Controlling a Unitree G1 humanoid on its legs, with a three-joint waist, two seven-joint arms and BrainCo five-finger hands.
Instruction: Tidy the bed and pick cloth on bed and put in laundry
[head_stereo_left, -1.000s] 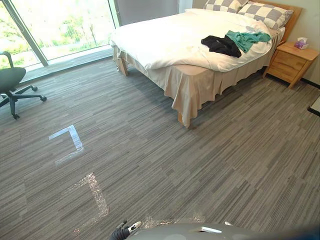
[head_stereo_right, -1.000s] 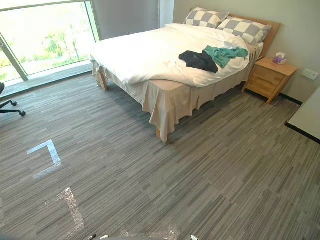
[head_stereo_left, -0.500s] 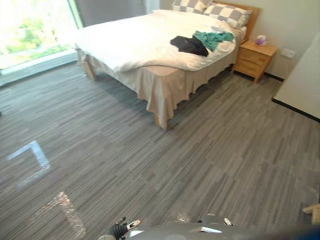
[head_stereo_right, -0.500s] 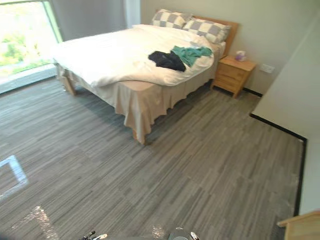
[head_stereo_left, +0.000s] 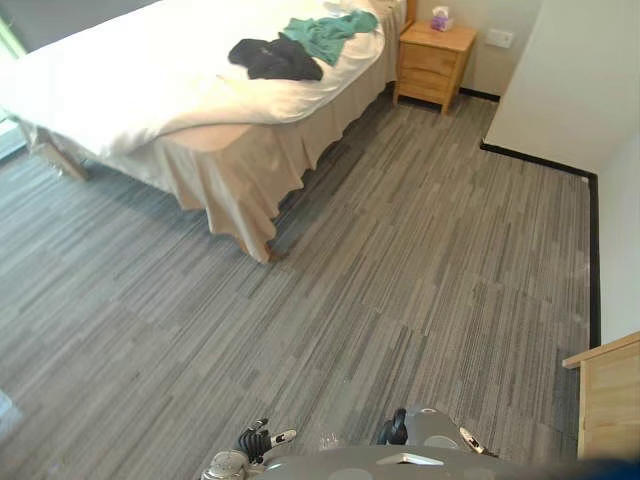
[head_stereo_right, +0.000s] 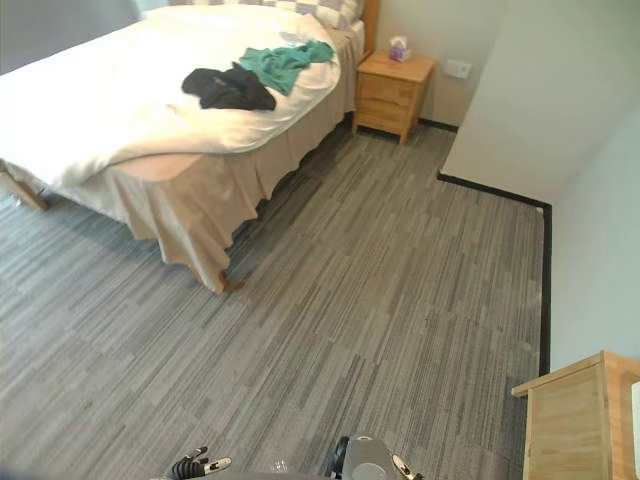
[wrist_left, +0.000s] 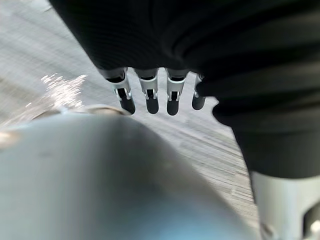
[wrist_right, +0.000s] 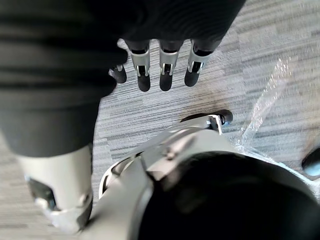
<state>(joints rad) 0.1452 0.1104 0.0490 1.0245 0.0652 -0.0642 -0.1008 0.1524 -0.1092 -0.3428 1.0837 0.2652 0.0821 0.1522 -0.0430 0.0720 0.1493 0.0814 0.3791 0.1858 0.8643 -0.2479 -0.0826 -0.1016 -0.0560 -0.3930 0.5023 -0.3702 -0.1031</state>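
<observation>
In the left eye view we are facing the bed (head_stereo_left: 130, 90) across a stretch of grey carpet (head_stereo_left: 400, 270). A black garment (head_stereo_left: 275, 58) is lying crumpled on the white duvet (head_stereo_left: 90, 70) toward the head end. A teal garment (head_stereo_left: 325, 30) is lying just beside it, apparently touching, on the side nearer the wooden nightstand (head_stereo_left: 432, 62), which is carrying a tissue box (head_stereo_left: 440, 18). The left hand (head_stereo_left: 252, 440) is showing at the bottom edge, well apart from the bed. In the right eye view we are seeing the same layout. It adds a checked pillow (head_stereo_right: 335, 10) at the head, the beige bed skirt (head_stereo_right: 190, 215) hanging at the near foot corner where the duvet is stopping short, and a light wooden cabinet (head_stereo_right: 570, 420) at the lower right. In the left wrist view the left hand's fingers (wrist_left: 150, 97) are hanging straight and relaxed above the carpet, grasping nothing. In the right wrist view the right hand (wrist_right: 165, 70) is hanging likewise, released and empty. We are judging the task as barely begun. Both garments are lying untouched on the bed, so the approach, both pickups, the transfer to the laundry and the straightening of the duvet are all remaining.
</observation>
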